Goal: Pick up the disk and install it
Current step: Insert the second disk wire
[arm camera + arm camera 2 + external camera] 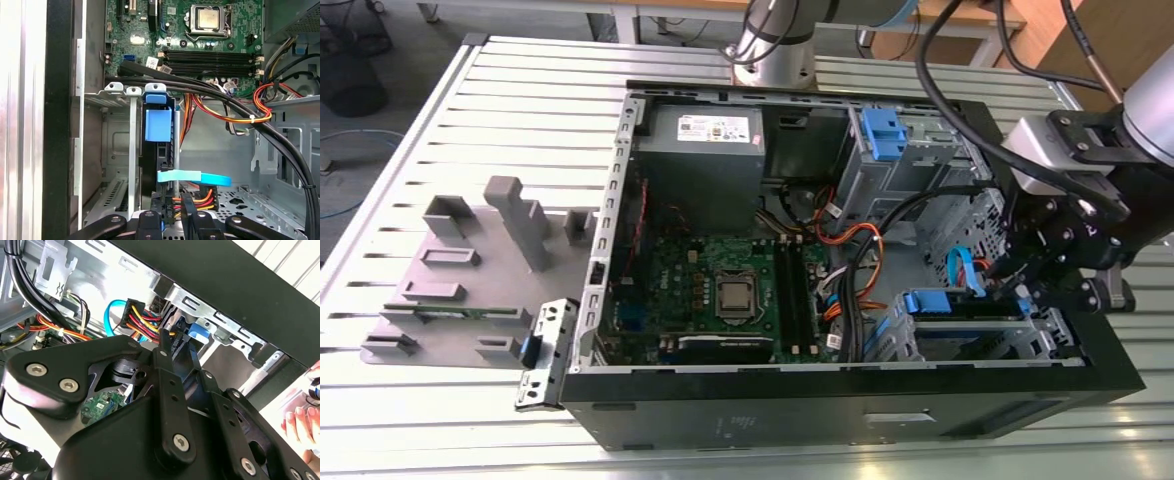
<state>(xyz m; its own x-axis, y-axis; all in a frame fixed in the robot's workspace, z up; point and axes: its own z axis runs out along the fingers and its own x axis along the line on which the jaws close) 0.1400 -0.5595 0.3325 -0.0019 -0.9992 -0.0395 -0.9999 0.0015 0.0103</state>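
I have the end effector point(1047, 275) down inside the open computer case point(854, 395), at the lower drive bay in the corner on the exterior view's right. The disk point(159, 125) sits edge-on in that bay, blue carrier tab outward, so its rails can ride the slots. Its fingers point(187, 220) sit narrow at the connector end; whether they pinch anything, I cannot tell.

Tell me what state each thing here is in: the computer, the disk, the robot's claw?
Computer case: lying flat, side panel off.
Disk: seated in the lower drive bay, blue rails showing.
Gripper: inside the case, at the coloured connector by the disk.
Processor socket: bare, no cooler.
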